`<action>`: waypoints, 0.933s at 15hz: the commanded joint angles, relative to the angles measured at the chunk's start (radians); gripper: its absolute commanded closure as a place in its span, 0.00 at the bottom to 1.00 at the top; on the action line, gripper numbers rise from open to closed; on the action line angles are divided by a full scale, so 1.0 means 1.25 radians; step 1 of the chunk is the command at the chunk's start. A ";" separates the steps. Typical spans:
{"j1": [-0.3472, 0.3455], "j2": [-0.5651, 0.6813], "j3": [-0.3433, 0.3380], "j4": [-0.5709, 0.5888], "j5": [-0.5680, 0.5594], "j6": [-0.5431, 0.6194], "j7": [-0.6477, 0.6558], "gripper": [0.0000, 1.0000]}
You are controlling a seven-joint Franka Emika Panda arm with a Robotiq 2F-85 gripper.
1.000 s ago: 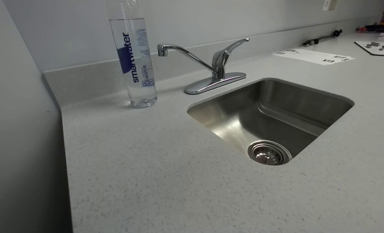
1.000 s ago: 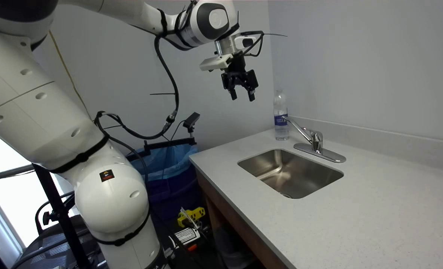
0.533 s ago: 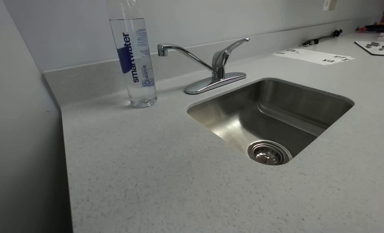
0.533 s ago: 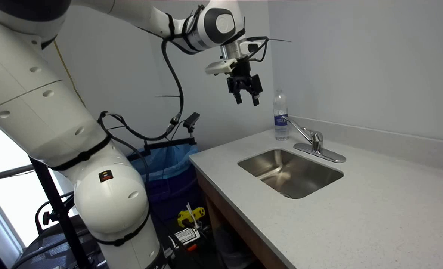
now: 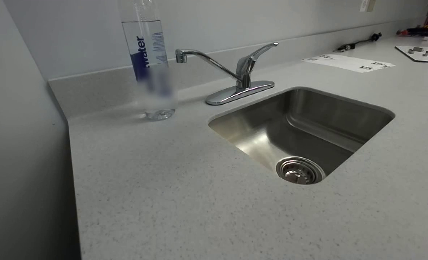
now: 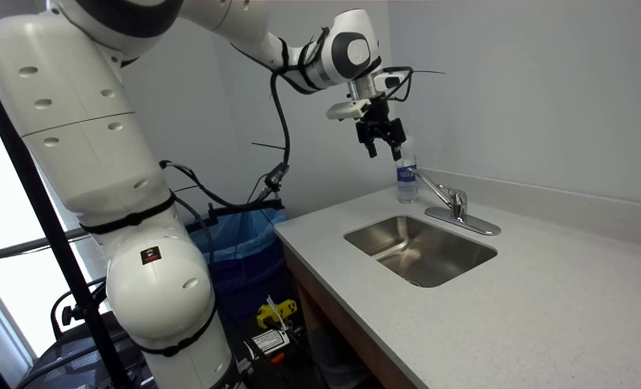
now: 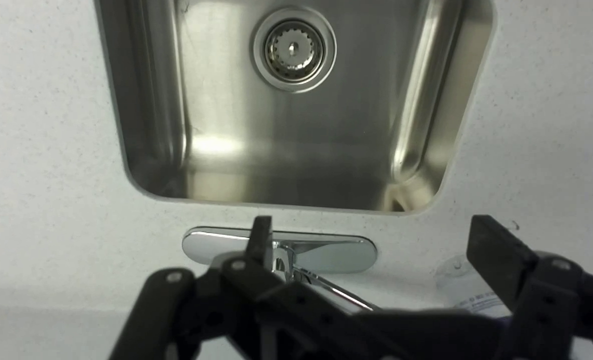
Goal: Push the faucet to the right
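The chrome faucet (image 5: pixel 245 68) stands behind the sink, its lever raised and its thin spout (image 5: pixel 214 64) swung toward the water bottle. Seen in an exterior view, the faucet (image 6: pixel 458 205) has the spout's tip overlapping the bottle's label. My gripper (image 6: pixel 385 155) hangs high above the counter, fingers pointing down and spread, holding nothing. In the wrist view the gripper (image 7: pixel 371 220) spans wide; one finger covers part of the faucet's base plate (image 7: pixel 336 255), and the linkage hides the end of the spout. I see no contact with the faucet.
A tall clear water bottle (image 6: pixel 407 186) stands by the spout near the corner. The steel sink (image 7: pixel 321 130) opens in front of the faucet. The wall and low backsplash (image 5: pixel 102 86) run behind. Papers (image 5: pixel 347 63) lie further along the counter.
In an exterior view my gripper has moved right and somewhat down, and now overlaps the bottle's top there. Faucet and bottle have not moved. The bottle's lower label looks blurred now.
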 commanded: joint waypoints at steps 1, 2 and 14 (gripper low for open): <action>0.012 0.098 -0.003 0.090 -0.066 0.050 0.065 0.00; 0.017 0.119 -0.005 0.108 -0.082 0.062 0.084 0.00; 0.069 0.205 -0.035 0.201 -0.125 0.114 0.166 0.00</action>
